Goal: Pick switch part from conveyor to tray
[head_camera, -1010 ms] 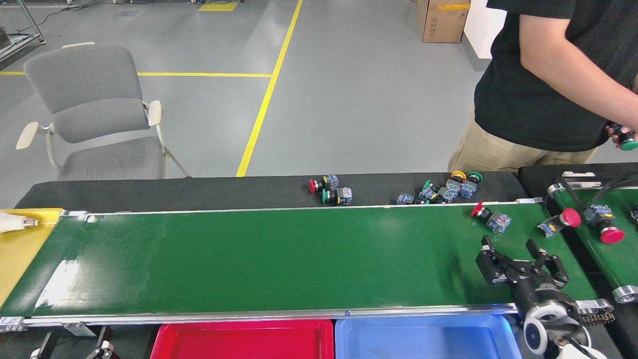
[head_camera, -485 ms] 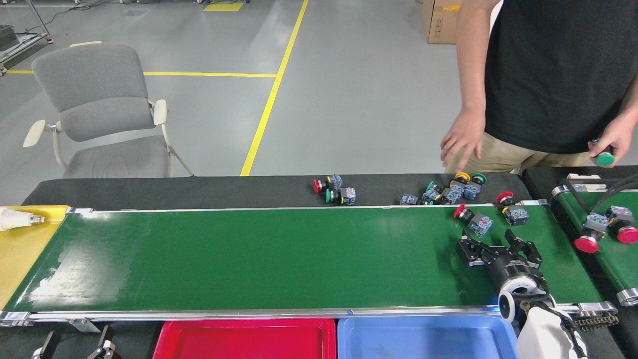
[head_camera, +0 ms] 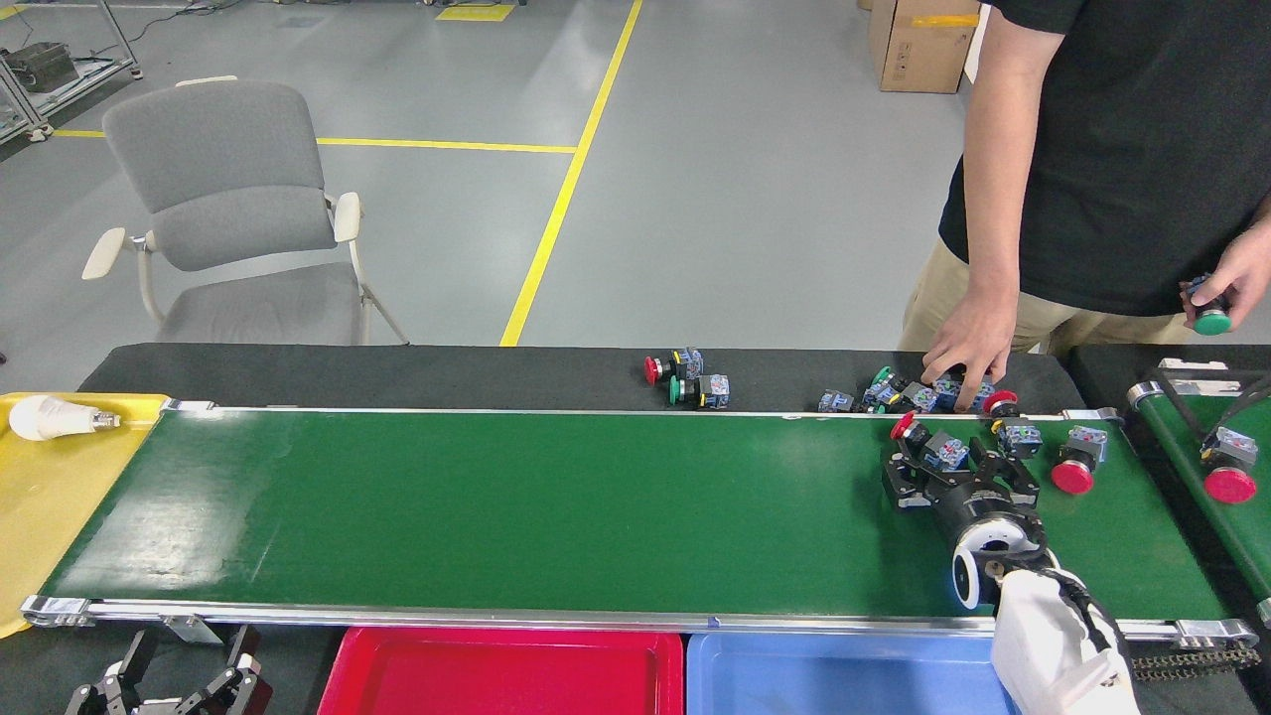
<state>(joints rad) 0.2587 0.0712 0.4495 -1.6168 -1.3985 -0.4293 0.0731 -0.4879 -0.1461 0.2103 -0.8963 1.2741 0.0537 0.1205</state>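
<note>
**Right gripper spread around a red-capped switch**

You'll find your right gripper (head_camera: 955, 465) over the right end of the conveyor (head_camera: 516, 506), its black fingers (head_camera: 899, 484) spread apart with a red-capped switch part (head_camera: 931, 444) lying on the belt between them (whether the pads touch it, you cannot tell). Two more switches lie just to the right on the belt: a second red-capped one (head_camera: 1013, 425) and a third with a big red cap (head_camera: 1075, 465).

Your left gripper (head_camera: 171, 690) hangs low at the bottom left, below the belt, fingers apart and empty.

Below the near rail sit a red tray (head_camera: 501, 675) and a blue tray (head_camera: 834, 680). A person's hand (head_camera: 965, 355) rests on a cluster of switches (head_camera: 894, 395) on the black strip behind the belt.
</note>
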